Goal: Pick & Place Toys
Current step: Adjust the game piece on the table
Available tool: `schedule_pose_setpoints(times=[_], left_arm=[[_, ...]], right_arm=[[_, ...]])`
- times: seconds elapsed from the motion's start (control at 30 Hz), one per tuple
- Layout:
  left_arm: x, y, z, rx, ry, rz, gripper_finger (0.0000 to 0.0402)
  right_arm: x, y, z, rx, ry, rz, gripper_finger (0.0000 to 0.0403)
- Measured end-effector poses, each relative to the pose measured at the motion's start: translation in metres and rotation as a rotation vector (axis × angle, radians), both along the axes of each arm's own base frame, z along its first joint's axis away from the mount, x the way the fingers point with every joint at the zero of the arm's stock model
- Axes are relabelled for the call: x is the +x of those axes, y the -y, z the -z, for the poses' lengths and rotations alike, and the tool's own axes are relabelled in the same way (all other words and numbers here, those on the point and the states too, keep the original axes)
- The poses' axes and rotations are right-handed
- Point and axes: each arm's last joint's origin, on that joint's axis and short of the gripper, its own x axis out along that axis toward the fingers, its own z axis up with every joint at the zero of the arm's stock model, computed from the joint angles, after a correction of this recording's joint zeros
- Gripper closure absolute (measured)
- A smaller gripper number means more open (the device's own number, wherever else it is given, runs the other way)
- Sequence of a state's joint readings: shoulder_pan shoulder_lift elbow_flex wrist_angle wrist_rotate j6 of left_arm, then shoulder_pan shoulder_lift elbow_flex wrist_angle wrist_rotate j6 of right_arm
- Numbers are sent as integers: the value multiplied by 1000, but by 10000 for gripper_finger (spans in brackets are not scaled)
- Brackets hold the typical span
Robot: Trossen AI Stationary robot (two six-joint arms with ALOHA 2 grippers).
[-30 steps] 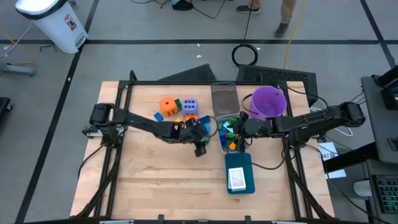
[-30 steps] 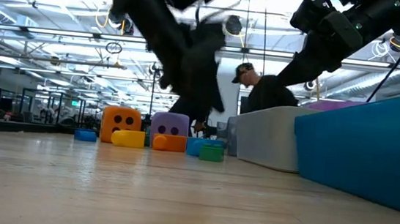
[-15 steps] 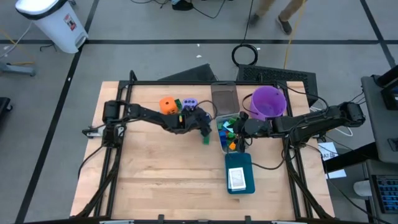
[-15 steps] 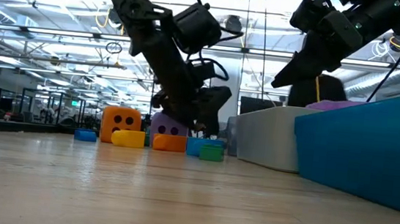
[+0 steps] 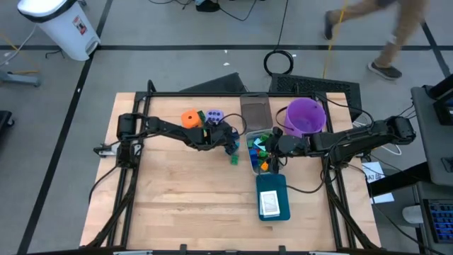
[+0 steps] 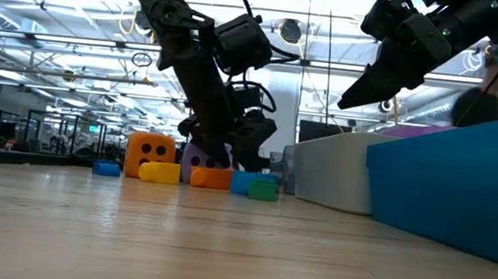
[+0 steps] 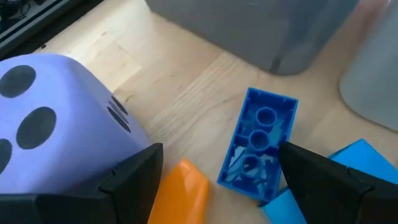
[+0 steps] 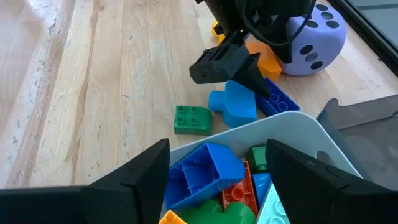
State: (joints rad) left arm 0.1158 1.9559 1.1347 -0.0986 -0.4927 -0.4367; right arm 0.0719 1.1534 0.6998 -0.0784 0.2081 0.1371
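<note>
- High view: the left gripper [image 5: 230,144] reaches across the bench [image 5: 177,205] to the toy cluster near the back, just beside the lavender die [image 5: 215,117] and the orange die [image 5: 190,119].
- Left wrist view: its fingers [image 7: 134,180] stand apart with nothing between them; they straddle a dark blue block [image 7: 258,143] lying upside down on the wood, with an orange block [image 7: 180,199] near one finger and the lavender die [image 7: 50,118] close alongside.
- A lighter blue piece [image 7: 354,158] lies just beyond the dark blue block.
- Right wrist view: the right gripper [image 8: 217,180] hovers over a white bin [image 8: 298,134], fingers spread and empty.
- The bin holds a heap of toys: a blue block [image 8: 208,168], a red block [image 8: 239,190] and a green block [image 8: 258,157] among them.
- Outside the bin a green block [image 8: 193,119] rests on the bench, well clear of the left gripper's tips, and a light blue piece [image 8: 236,106] lies between it and the dark blue block [image 8: 277,99].
- Low view: the orange die [image 6: 150,152] sits on the bench with a yellow block [image 6: 160,173] in front of it, a small blue block [image 6: 106,168] to its side, and the green block [image 6: 263,190] nearer the bin [image 6: 333,170].
- High view: a teal tray [image 5: 272,185] carrying a white card [image 5: 269,204] lies in front of the bin, and a purple bucket [image 5: 306,117] stands behind the right arm.
- A person [image 5: 396,35] walks on the floor beyond the bench.
</note>
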Motion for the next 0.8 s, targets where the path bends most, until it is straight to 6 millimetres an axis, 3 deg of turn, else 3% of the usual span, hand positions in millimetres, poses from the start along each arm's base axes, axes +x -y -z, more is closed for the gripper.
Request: schedule_pose_setpoints(times=[0.3,0.8], left_arm=[[-6,3,4,-22,-90,19,76],[-15,22,11,-298,-214,269,76]], right_arm=[[0,0,0,0,0,0,165],[0,0,0,0,0,0,165]])
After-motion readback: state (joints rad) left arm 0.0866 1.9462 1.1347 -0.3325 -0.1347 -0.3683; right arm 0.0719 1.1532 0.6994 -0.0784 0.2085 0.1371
